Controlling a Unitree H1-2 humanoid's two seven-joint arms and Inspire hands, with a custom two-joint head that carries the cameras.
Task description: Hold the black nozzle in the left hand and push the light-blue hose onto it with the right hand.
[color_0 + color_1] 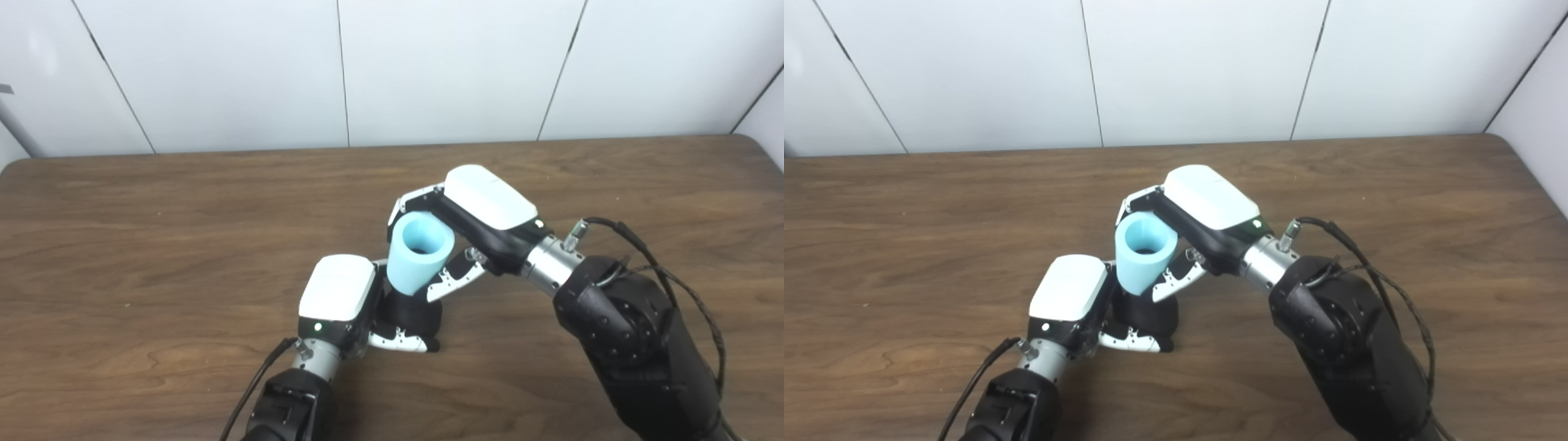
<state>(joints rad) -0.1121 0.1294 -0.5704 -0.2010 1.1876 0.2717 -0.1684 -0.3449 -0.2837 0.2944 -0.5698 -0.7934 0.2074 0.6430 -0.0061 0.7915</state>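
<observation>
Left robot hand (338, 294): closed around the black nozzle (411, 313), which stands low on the bench (153, 257), thumb wrapped across its base. Right robot hand (484, 211): gripping the light-blue hose (419, 252), fingers behind it, thumb in front. The hose is tilted, open end up; its lower end meets the top of the nozzle. Assessment: both grasps made and the parts engaged; depth of seating cannot be confirmed. Remaining, apparently: press the hose fully home.

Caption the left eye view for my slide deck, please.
Left robot hand steadies the black nozzle on the table while right robot hand seats the light-blue hose.
</observation>
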